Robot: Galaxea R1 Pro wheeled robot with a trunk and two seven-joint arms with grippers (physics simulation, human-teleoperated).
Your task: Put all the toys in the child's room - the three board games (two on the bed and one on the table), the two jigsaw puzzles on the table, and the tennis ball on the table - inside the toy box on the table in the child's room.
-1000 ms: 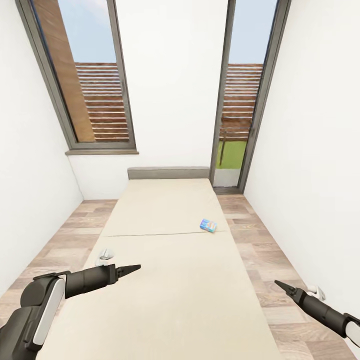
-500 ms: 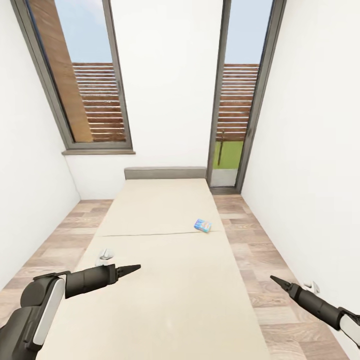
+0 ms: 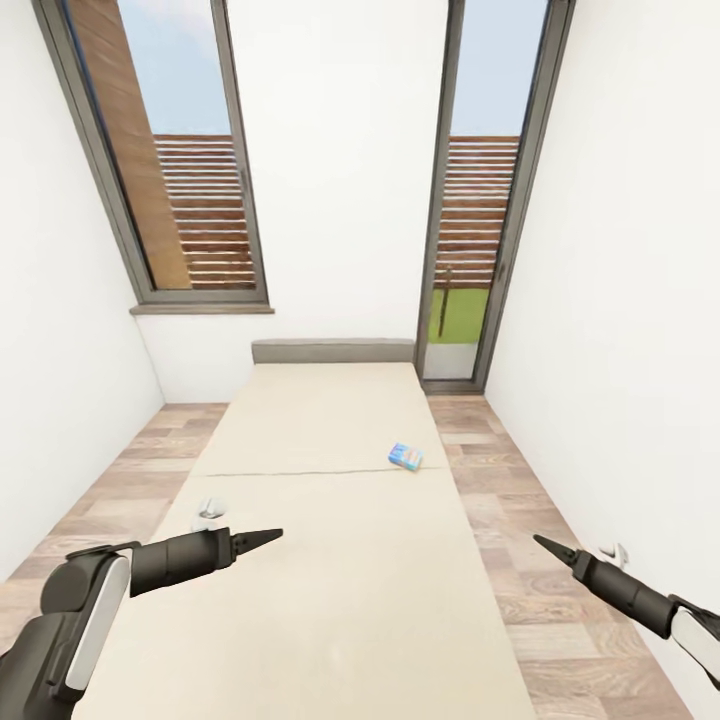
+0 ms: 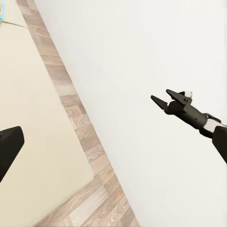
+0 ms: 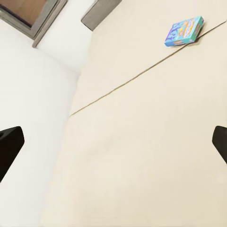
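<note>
A blue board game (image 3: 405, 456) (image 5: 184, 31) lies flat on the beige bed (image 3: 330, 520), near its right edge and about halfway up its length. My left gripper (image 3: 262, 541) (image 4: 113, 142) hovers open over the bed's near left part. Beyond the bed's right edge, my right gripper (image 3: 547, 547) (image 5: 113, 142) hangs open above the wood floor, and it also shows in the left wrist view (image 4: 163, 97). Both grippers are empty and well short of the game. The table, toy box, jigsaw puzzles and tennis ball are out of view.
The grey headboard (image 3: 333, 350) stands against the far white wall between two tall windows (image 3: 180, 170) (image 3: 480, 200). Strips of wood-plank floor (image 3: 520, 520) run along both sides of the bed. White walls close in at left and right.
The camera has shifted a little, so the whole scene has moved slightly in the picture. My right gripper has risen and moved a little toward the bed. The left arm has stayed put.
</note>
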